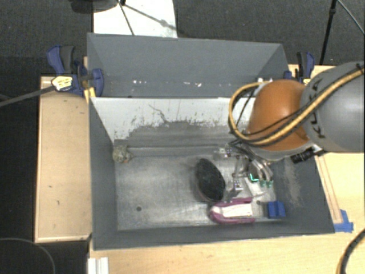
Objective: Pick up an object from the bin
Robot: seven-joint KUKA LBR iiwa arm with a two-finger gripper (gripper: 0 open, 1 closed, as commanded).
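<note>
One grey bin [171, 67] stands on a light wooden board, its bottom scuffed. Four things lie in it: a small grey lump [120, 154] at the far left and, close together near the right front, a black oval pad [210, 180], a purple-and-white piece [232, 212] and a blue block [276, 209]. The gripper [242, 181], under the arm's orange cover [276, 116], hangs just right of the pad and above the purple-and-white piece. Whether it is open or closed cannot be told.

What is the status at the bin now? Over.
The claw is low in bin, right side. Nearest: black oval thing and purple-and-white thing. Close by: small blue block, not blocking.
</note>
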